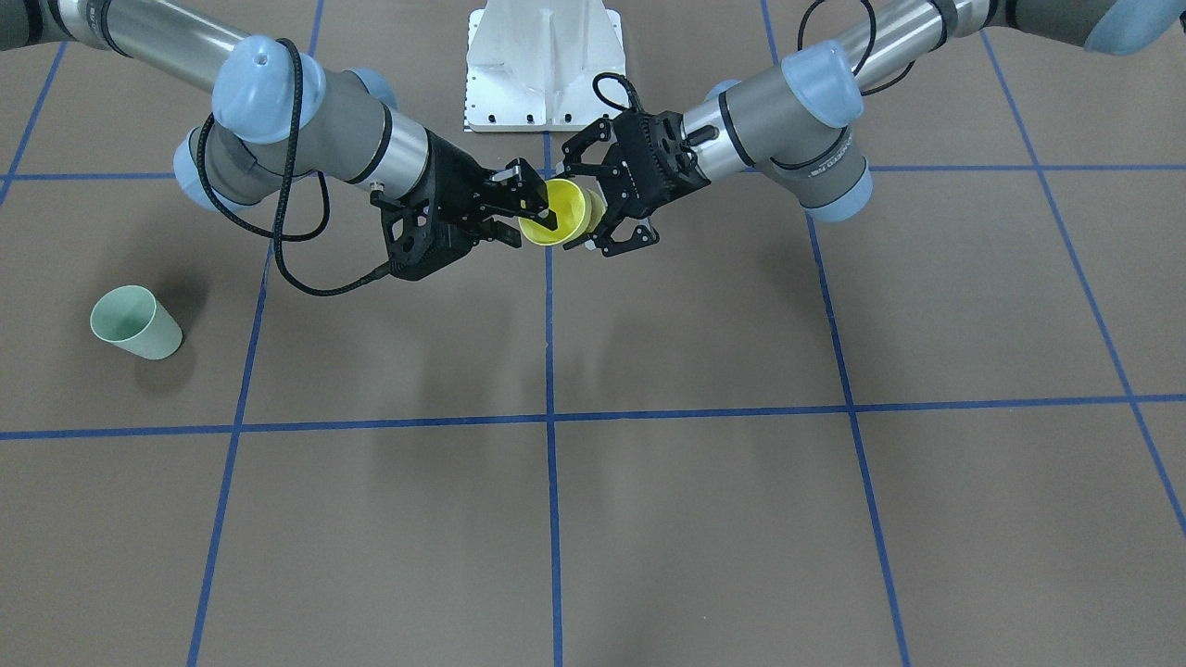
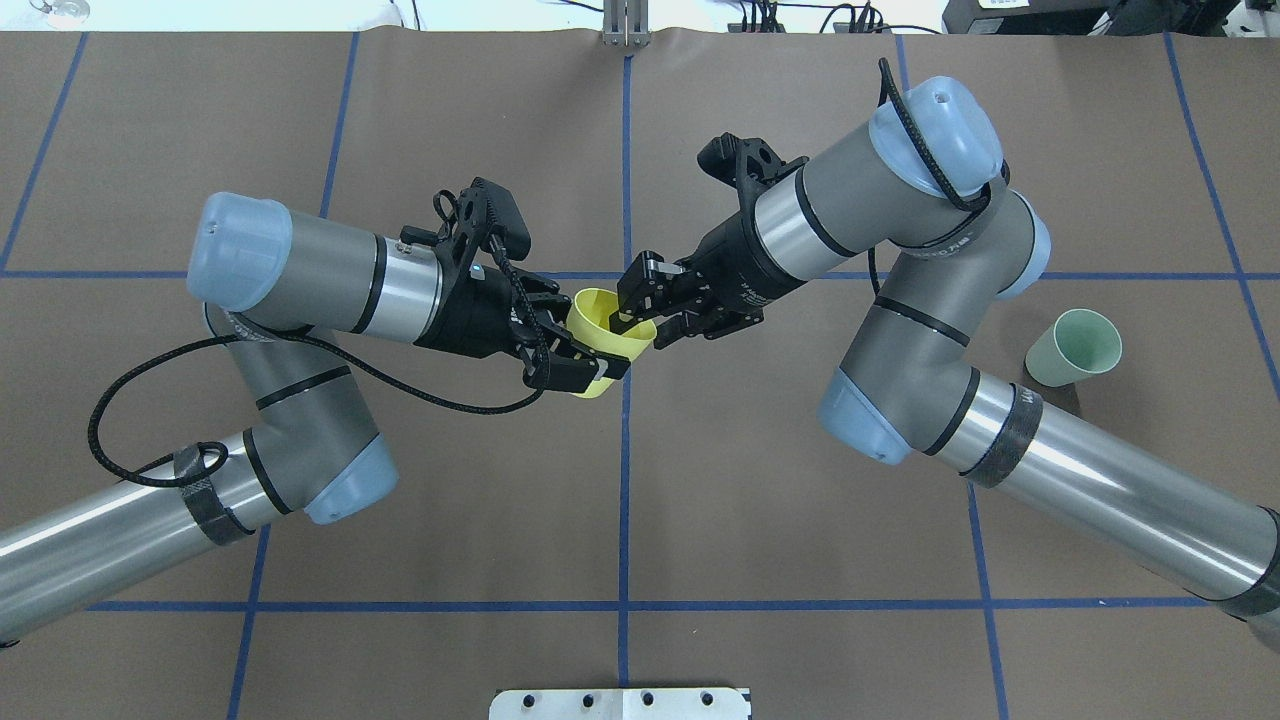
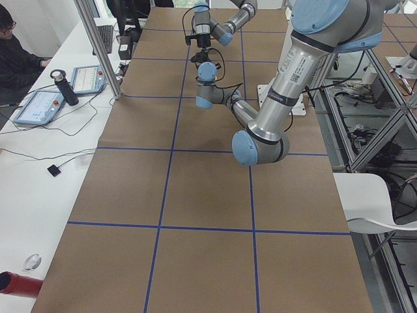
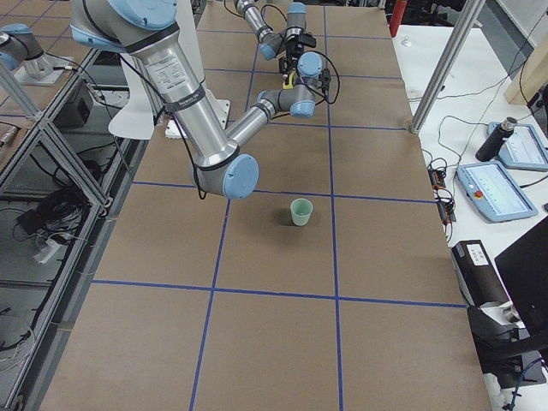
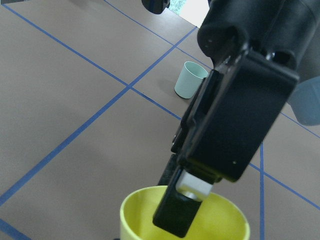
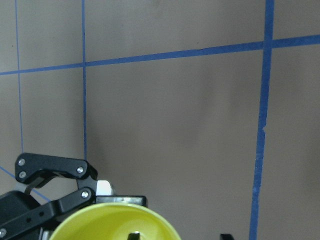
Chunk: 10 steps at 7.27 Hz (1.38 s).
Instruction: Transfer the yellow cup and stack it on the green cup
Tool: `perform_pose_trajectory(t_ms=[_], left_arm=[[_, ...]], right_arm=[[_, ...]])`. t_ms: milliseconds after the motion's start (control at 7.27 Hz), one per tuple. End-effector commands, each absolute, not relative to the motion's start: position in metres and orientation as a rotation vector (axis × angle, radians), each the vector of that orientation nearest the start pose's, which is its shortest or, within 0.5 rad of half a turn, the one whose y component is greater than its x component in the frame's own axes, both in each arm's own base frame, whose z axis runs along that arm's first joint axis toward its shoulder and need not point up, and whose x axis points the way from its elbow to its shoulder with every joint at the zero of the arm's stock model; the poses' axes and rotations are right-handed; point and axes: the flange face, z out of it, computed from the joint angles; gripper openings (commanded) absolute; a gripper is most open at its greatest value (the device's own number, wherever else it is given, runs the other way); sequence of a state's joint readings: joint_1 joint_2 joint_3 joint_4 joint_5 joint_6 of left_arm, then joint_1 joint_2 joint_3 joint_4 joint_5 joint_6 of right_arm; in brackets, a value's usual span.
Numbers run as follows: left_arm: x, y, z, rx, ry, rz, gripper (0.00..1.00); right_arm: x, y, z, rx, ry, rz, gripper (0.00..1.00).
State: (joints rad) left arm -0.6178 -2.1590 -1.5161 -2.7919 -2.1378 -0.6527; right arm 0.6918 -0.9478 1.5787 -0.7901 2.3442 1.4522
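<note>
Both arms are reaching inward, meeting above the desk's middle.
The right gripper (image 2: 650, 318) is closing on the rim of the raised yellow cup (image 2: 600, 338) with half-open jaws; the left gripper (image 2: 583, 337) is straddling its body, jaws wide, gripping it.

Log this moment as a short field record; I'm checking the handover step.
bright yellow tapered plastic cup: aloft, tilted, between both claws
right claw: closing on the cup's rim, one finger inside
left claw: straddling the cup's body, gripping it
pale mint-green tapered plastic cup: upright on the brown table, on the robot's right, apart from both arms
stack: not yet made
</note>
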Motion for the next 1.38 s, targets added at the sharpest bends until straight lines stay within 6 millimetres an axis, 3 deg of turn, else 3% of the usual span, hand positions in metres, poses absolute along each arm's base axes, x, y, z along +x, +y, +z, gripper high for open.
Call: perform_pose_trajectory(t_ms=[0, 275, 688, 826, 963, 1239], left_arm=[[0.476, -0.436, 0.205, 0.896, 1.531, 0.711, 0.18], [0.476, -0.436, 0.206, 0.893, 1.531, 0.712, 0.18], [0.478, -0.434, 0.203, 0.898, 1.541, 0.718, 0.18], [0.477, -0.434, 0.204, 0.897, 1.54, 0.718, 0.23], [0.477, -0.433, 0.205, 0.899, 1.543, 0.72, 0.37], [0.477, -0.432, 0.203, 0.901, 1.547, 0.723, 0.7]], right_arm=[[-0.459, -0.463, 0.191, -0.067, -1.456, -0.081, 0.36], [-0.458, -0.463, 0.191, -0.068, -1.457, -0.084, 0.29], [-0.457, -0.463, 0.194, -0.071, -1.455, -0.084, 0.27], [-0.457, -0.463, 0.195, -0.07, -1.454, -0.083, 0.19], [-0.457, -0.463, 0.197, -0.073, -1.452, -0.08, 0.05], [-0.446, -0.453, 0.206, -0.068, -1.453, -0.085, 0.0]])
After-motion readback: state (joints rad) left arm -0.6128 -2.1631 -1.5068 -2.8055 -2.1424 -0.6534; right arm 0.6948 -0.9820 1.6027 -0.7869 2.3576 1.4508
